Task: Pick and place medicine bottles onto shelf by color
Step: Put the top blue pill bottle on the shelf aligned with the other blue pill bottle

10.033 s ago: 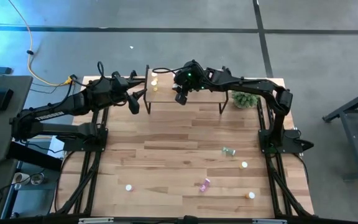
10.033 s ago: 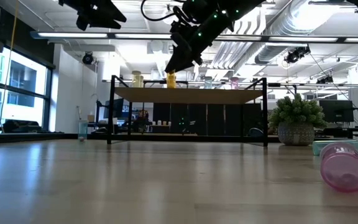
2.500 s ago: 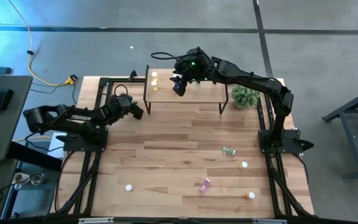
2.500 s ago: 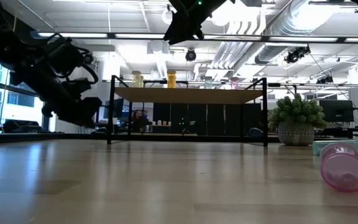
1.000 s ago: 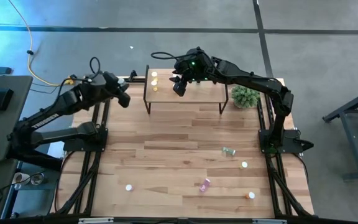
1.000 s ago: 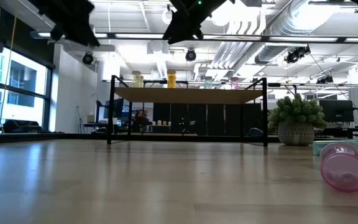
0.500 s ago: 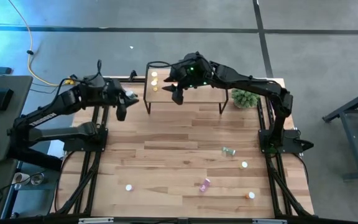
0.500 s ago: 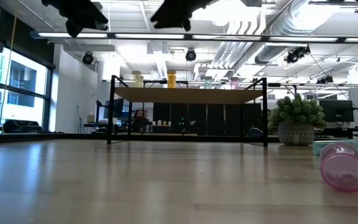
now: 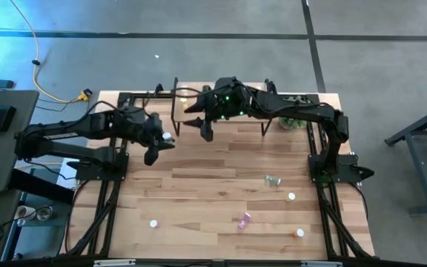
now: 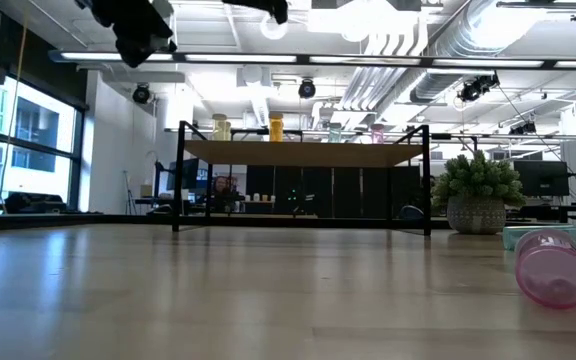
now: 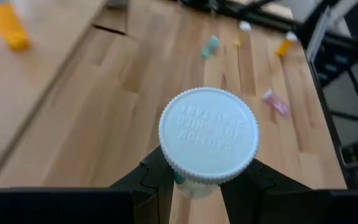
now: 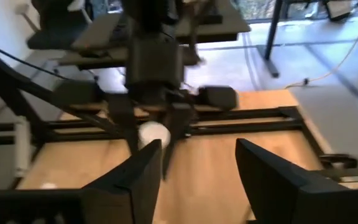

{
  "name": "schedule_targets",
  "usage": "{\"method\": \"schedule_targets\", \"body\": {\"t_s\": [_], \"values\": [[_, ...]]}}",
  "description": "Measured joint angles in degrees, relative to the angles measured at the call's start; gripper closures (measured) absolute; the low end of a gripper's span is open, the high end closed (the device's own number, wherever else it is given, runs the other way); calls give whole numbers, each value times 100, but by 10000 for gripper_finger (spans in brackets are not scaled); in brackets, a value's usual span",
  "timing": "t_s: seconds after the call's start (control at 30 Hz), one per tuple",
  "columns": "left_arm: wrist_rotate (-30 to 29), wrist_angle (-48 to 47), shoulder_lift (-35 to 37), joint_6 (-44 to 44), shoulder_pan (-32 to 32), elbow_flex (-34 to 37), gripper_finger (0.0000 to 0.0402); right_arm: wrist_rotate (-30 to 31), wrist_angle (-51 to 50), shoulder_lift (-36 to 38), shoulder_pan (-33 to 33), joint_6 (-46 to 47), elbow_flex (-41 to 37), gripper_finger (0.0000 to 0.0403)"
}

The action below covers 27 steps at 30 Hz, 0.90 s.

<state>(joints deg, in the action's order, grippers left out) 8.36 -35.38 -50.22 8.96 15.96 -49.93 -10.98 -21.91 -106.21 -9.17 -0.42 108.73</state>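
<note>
**White-capped bottle held above the table near the shelf**

Pink bottle (image 10: 551,268) lies on its side nearest the low camera, a teal one just behind it. Farther back on the table (image 9: 199,193), loose bottles sit scattered near the front edge. Left tool (image 9: 161,141) is clamped on a white-capped bottle (image 11: 208,134), held in the air in front of the shelf (image 9: 236,115). Right tool (image 9: 199,127), its fingers spread and empty, hangs over the shelf's front edge, facing the left one. On the shelf stand 2 yellowish bottles (image 10: 275,127).
</note>
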Motion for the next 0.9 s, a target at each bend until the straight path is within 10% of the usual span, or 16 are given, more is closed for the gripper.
{"method": "schedule_targets", "body": {"t_s": [0.9], "values": [[-131, -358, -1106, -13, -1455, 0, 307, 1105, -520, -626, 1373, 1515, -4, 193]]}}
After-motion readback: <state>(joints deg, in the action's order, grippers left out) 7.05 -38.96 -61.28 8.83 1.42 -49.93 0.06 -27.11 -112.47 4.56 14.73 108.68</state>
